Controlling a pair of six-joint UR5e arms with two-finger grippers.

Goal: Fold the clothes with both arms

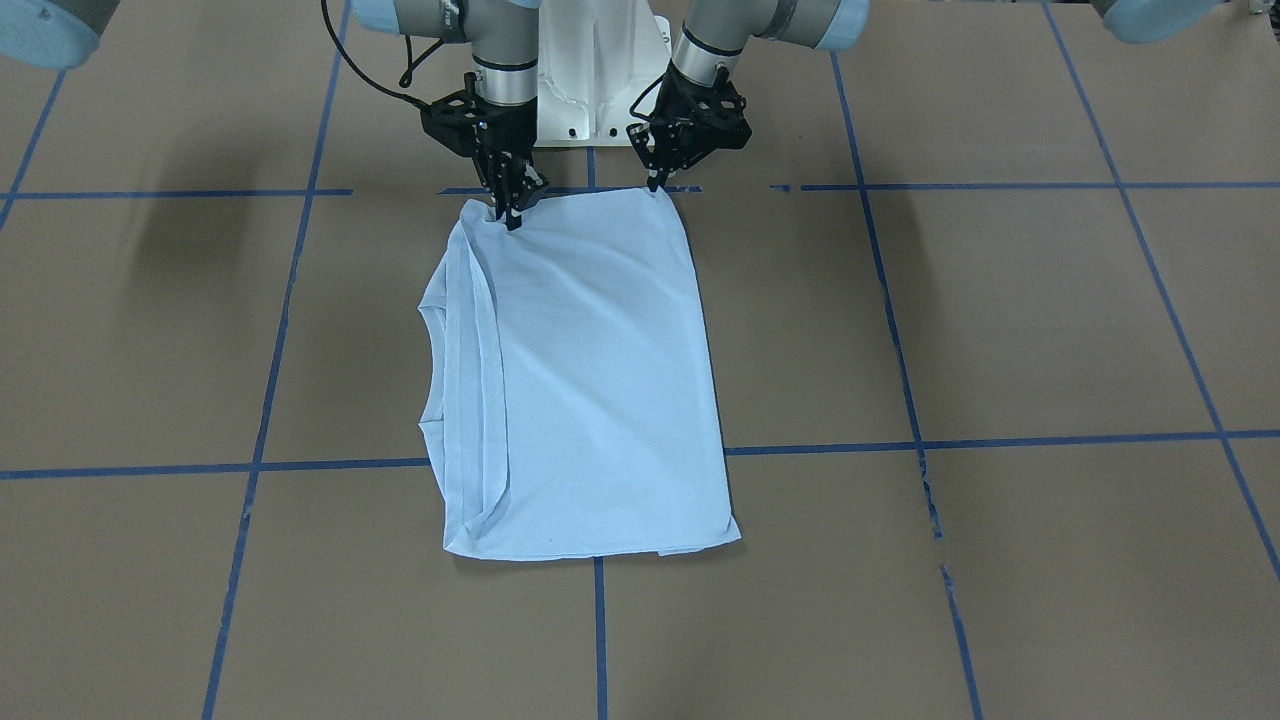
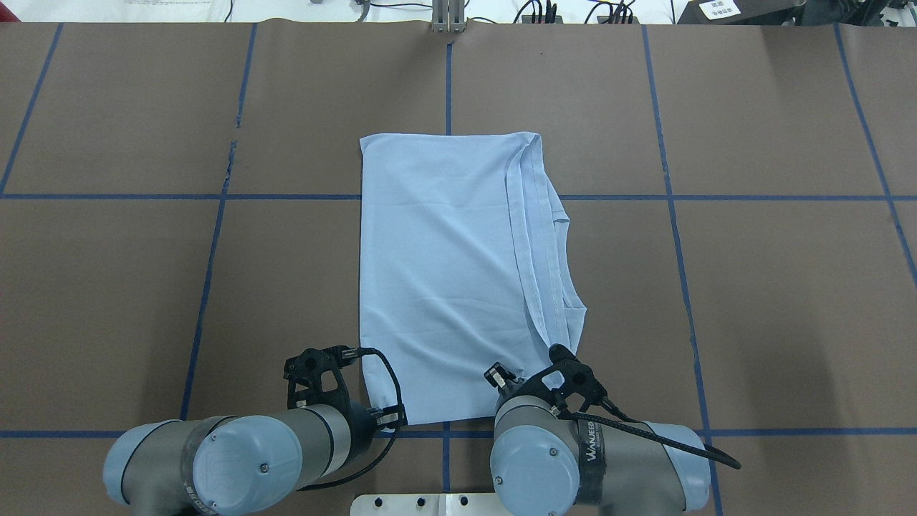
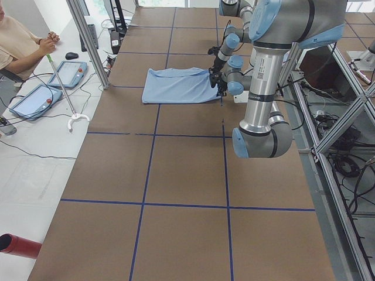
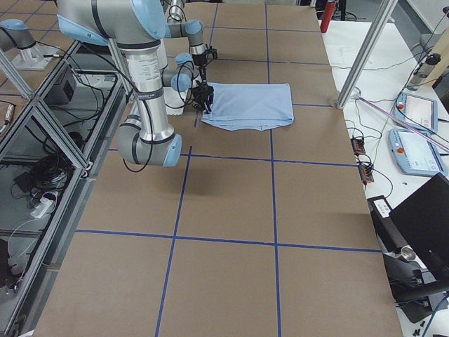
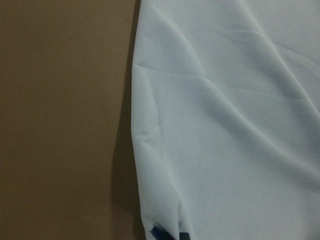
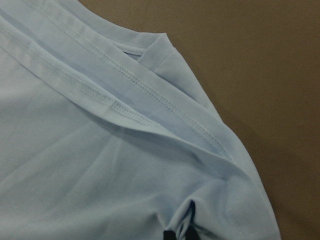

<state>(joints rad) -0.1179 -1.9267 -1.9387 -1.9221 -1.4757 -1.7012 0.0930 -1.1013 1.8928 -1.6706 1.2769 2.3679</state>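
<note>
The light blue T-shirt (image 1: 590, 380) lies folded into a long rectangle on the brown table, its hems and collar side stacked along the right edge in the overhead view (image 2: 444, 272). Both grippers sit at the shirt's edge nearest the robot. My left gripper (image 1: 658, 186) pinches the plain corner; the left wrist view shows cloth (image 5: 225, 125) rising to dark fingertips (image 5: 167, 235). My right gripper (image 1: 512, 215) is closing on the corner with the layered hems, where the fabric (image 6: 75, 165) bunches around its fingertips (image 6: 180, 232). The chest print is hidden.
The white pedestal base (image 1: 595, 70) stands just behind the grippers. Blue tape lines (image 2: 448, 93) grid the brown table. Beyond the table's far edge, a seated person (image 3: 17, 41) and tablets (image 3: 35, 99) are at a white bench. A red cylinder (image 3: 17, 246) lies there too.
</note>
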